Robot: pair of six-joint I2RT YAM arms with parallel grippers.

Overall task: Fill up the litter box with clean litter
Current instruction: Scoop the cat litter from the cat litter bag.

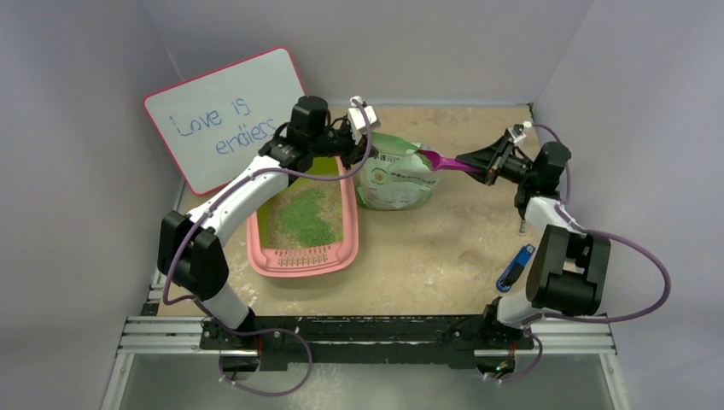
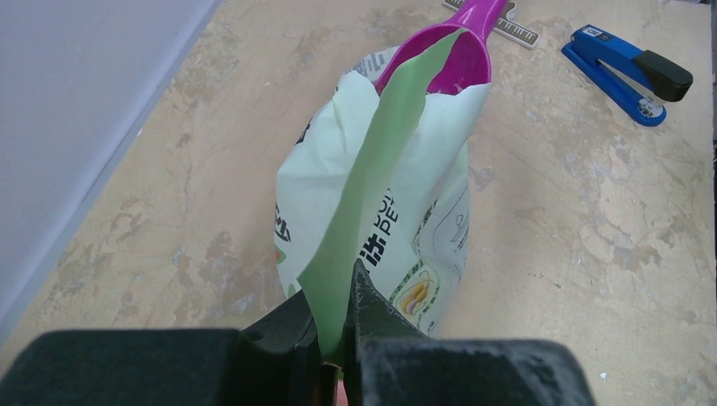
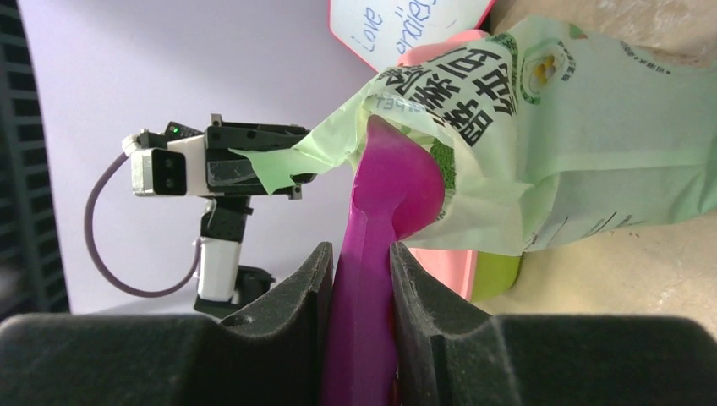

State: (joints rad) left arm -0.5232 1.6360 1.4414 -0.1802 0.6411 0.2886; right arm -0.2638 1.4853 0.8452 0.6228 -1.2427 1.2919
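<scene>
Now pinching the bag (image 2: 406,211) flap in the left gripper (image 2: 338,283), clamping the magenta scoop (image 3: 397,182) handle in the right gripper (image 3: 362,254). Just beside the bag, possibly touching: litter box (image 1: 299,265) holding clean litter (image 1: 303,213).

Item count, placed against the litter box (image 1: 303,266)
1 litter box; 1 patch of clean litter (image 1: 303,218) inside it; 1 whiteboard (image 1: 226,115) behind, far-left side; 1 bag (image 1: 393,179) just right; 1 scoop (image 1: 444,161) right again, at the bag mouth; 1 stapler (image 1: 516,266) well right, nearer the bases; 2 grippers: left gripper (image 2: 336,304), right gripper (image 3: 362,262).
</scene>
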